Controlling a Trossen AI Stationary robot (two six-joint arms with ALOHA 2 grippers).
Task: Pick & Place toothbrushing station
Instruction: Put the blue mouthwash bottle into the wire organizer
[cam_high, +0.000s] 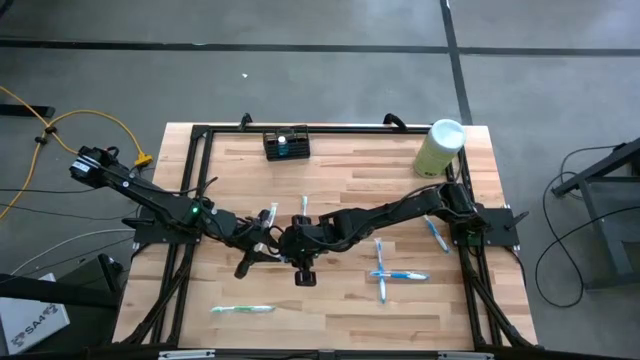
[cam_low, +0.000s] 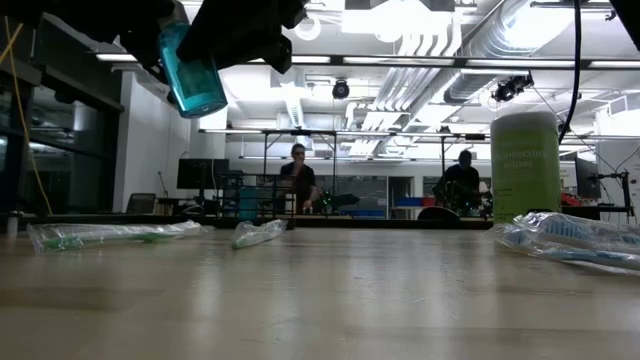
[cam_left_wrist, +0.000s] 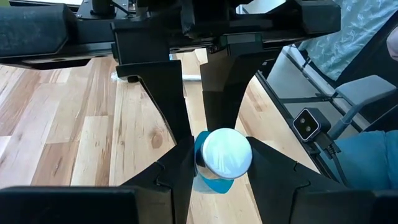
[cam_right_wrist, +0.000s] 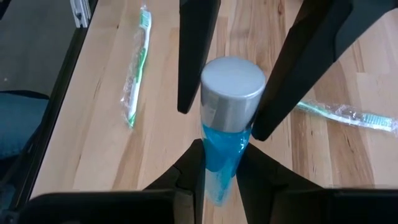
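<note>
- A green brush (cam_high: 241, 309) in a clear wrapper lies flat near the table's (cam_high: 350, 320) front edge, on the left side.
- The left gripper (cam_high: 268, 243) is at mid-table, raised off the wood. Its fingers (cam_left_wrist: 177, 180) are still part open around a blue bottle (cam_left_wrist: 222, 155) at the end with the pale round cap.
- The bottle hangs in the air between the two grippers; in the low view it shows tilted, high above the table, blue and see-through (cam_low: 192, 75).
- The right gripper (cam_high: 297, 243) meets the left one at mid-table. Its fingers (cam_right_wrist: 186, 171) pinch the blue body of the same bottle, just below the grey cap (cam_right_wrist: 232, 87).
- The station (cam_high: 286, 145), a small black slotted holder, stands at the table's back edge, left of centre, well apart from both grippers.
- A white brush (cam_high: 304, 207) lies just behind the grippers.
- Two blue brushes (cam_high: 392, 274) lie crossed on the right front part of the table; another (cam_high: 434, 233) lies near the right arm's base.
- A pale green cylinder (cam_high: 439, 148) with a white lid stands at the back right corner.
- Two people (cam_low: 300, 178) show in the room beyond the table.
</note>
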